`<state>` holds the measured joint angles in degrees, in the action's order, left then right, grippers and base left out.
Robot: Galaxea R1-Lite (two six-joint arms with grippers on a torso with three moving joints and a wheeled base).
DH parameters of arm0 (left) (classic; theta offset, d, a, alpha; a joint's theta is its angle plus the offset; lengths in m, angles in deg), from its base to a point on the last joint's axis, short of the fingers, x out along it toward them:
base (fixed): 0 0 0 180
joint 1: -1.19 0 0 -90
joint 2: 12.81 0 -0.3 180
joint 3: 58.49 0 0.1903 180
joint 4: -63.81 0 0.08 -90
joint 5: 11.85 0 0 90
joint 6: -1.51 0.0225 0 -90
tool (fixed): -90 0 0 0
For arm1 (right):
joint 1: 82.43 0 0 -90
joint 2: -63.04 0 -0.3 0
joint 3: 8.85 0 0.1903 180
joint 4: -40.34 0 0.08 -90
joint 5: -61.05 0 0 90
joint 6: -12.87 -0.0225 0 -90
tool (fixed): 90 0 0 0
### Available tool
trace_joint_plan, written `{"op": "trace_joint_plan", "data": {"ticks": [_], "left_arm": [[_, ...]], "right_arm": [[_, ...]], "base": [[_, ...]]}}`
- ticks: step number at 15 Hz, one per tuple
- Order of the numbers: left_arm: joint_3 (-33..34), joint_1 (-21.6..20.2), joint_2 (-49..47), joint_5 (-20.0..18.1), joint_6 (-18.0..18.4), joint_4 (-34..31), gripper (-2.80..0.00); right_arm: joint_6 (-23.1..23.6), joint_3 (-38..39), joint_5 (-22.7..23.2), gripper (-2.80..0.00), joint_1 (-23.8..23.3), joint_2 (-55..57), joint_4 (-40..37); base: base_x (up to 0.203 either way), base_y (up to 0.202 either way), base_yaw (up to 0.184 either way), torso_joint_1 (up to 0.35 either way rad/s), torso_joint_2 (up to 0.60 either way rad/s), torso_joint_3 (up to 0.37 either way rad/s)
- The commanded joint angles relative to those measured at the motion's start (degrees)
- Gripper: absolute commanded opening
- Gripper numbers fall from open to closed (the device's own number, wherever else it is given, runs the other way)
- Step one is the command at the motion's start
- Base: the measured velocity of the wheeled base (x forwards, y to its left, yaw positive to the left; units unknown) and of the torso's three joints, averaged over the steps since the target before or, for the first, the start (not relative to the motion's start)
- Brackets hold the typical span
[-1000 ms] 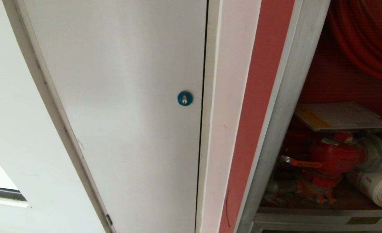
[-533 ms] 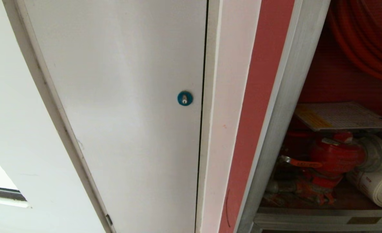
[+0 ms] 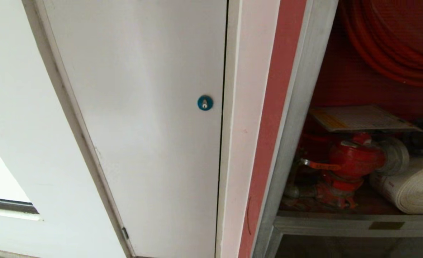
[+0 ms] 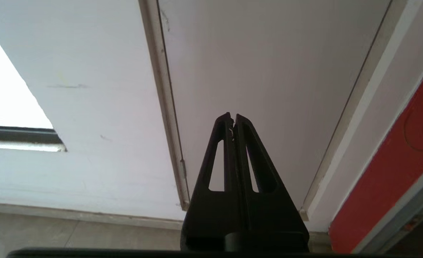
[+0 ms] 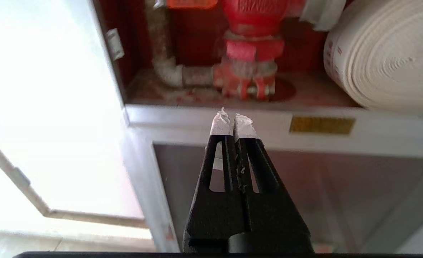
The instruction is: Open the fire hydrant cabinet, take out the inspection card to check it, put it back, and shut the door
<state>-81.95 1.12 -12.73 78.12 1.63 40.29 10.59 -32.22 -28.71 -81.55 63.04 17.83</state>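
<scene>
**Cabinet standing open, both claws pinched shut**

Showing, at the right of the head view, the tall silver-framed, red-lined fire hydrant cabinet (image 3: 297, 107) with its inside exposed. Lying flat in there, middle right of the frame, the clear-laminated white inspection card (image 3: 362, 118) with its yellow band, resting just above the red valve (image 3: 355, 159). Curving across the upper right, the red hose reel (image 3: 387, 46); sitting at the lower right beside the valve, the white rolled hose (image 3: 408, 188). Filling the centre and left, a plain white panel (image 3: 143, 125) with a small blue round lock (image 3: 205, 103).

Pointing at that white panel in the left wrist view, the left claw (image 4: 232, 116), fingers pressed together and holding nothing. Hovering in the right wrist view before the cabinet's silver sill (image 5: 376, 125), below the valve, the right claw (image 5: 231, 120), white-tipped fingers closed together and empty. Not showing the door clearly in any view.
</scene>
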Motion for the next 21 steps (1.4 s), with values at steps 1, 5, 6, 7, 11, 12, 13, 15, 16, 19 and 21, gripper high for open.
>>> {"op": "trace_joint_plan", "data": {"ticks": [1,5,6,7,11,12,13,15,16,19,21], "left_arm": [[0.0,0.0,0.0,0.0,-0.1,0.0,-2.80],[0.0,0.0,0.0,0.0,-0.1,0.0,-2.80],[0.0,0.0,-0.1,0.0,-0.1,0.0,-2.80],[0.0,0.0,0.0,0.0,-0.1,0.0,-2.80],[0.0,0.0,0.0,0.0,-0.1,0.0,-2.80],[0.0,0.0,0.0,0.0,-0.1,0.0,-2.80],[0.0,0.0,0.0,0.0,-0.1,0.0,-2.80],[0.0,0.0,-0.1,0.0,-0.1,0.0,-2.80],[0.0,0.0,-0.1,0.0,-0.1,0.0,-2.80],[0.0,0.0,-0.1,0.0,-0.1,0.0,-2.80],[0.0,0.1,-0.1,0.0,-0.1,0.0,-2.80]], "right_arm": [[0.0,0.3,0.0,-2.80,0.0,0.1,0.0],[0.0,0.3,0.0,-2.80,0.0,0.1,0.0],[0.0,0.3,0.0,-2.80,0.0,0.1,0.0],[0.0,0.3,0.0,-2.80,0.0,0.1,0.0],[0.0,0.3,0.0,-2.80,0.0,0.1,0.0],[0.0,0.3,0.0,-2.80,0.0,0.0,0.0],[0.0,0.3,0.0,-2.80,0.0,0.1,0.0],[0.0,0.3,0.0,-2.80,0.0,0.1,0.0],[0.0,0.3,0.0,-2.80,0.0,0.1,0.0],[0.0,0.3,0.0,-2.80,0.0,0.1,0.0],[0.0,0.3,0.0,-2.80,0.0,0.1,0.0]], "base": [[-0.195,0.000,-0.001,-0.001,0.00,0.001],[-0.196,0.000,0.002,0.003,0.00,0.001],[-0.197,0.000,0.003,0.001,0.00,0.002],[-0.189,0.000,0.002,-0.005,0.01,0.002],[-0.195,0.000,0.000,0.002,0.00,0.006],[-0.193,0.000,0.001,-0.001,0.00,-0.002],[-0.195,0.000,0.002,-0.002,0.00,0.002],[-0.197,0.000,-0.001,0.005,0.00,0.002],[-0.194,0.000,0.001,0.002,0.00,0.006],[-0.198,0.000,0.000,0.003,0.00,0.002],[-0.198,0.000,0.001,0.008,0.00,0.002]]}}
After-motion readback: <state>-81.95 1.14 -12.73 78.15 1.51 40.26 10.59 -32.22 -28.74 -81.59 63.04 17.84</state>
